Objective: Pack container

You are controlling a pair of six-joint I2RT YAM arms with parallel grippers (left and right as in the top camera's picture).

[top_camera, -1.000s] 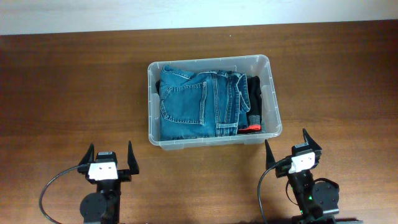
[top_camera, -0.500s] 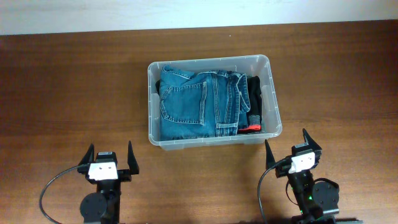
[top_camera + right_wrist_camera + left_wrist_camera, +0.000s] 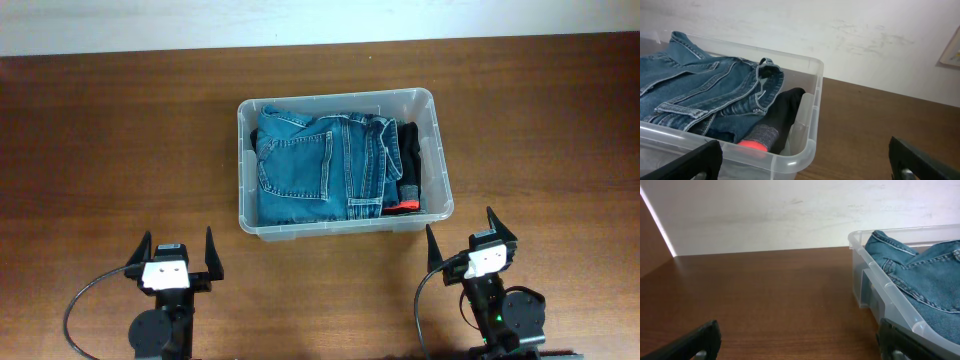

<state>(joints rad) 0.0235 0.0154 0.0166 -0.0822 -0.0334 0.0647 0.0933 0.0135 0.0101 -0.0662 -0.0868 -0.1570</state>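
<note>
1. Brown wood-grain table (image 3: pixel 120 140) fills the overhead view. At 7 o'clock the left gripper (image 3: pixel 178 246) stands with its two fingers spread wide and nothing between them. A black cable (image 3: pixel 80 295) loops out at its 9 o'clock side.
2. The left wrist view adds a white wall (image 3: pixel 765 210) behind the table. It also shows the bin's near corner side-on at 3 o'clock, with denim rising above the rim. Only the dark fingertips show, in the bottom corners.
3. The container (image 3: pixel 336 98), clear plastic with rounded corners and a thick rim, sits flat on the table just past centre toward 12 o'clock. It is at 1 o'clock from the left gripper, at 11 o'clock from the right one, and apart from both.
4. Folded blue jeans (image 3: pixel 315 165) fill its 9 o'clock side and its middle. A black sock (image 3: pixel 411 160) with a grey band and a red end lies along the 3 o'clock wall, touching the jeans.
5. The right gripper (image 3: pixel 463 232) stands at 5 o'clock, jaws spread wide and empty.
6. The right wrist view shows the sock lying lower than the jeans, against the clear wall, a height difference the overhead flattens. Only the overhead shows the bin's whole outline and both arms together
</note>
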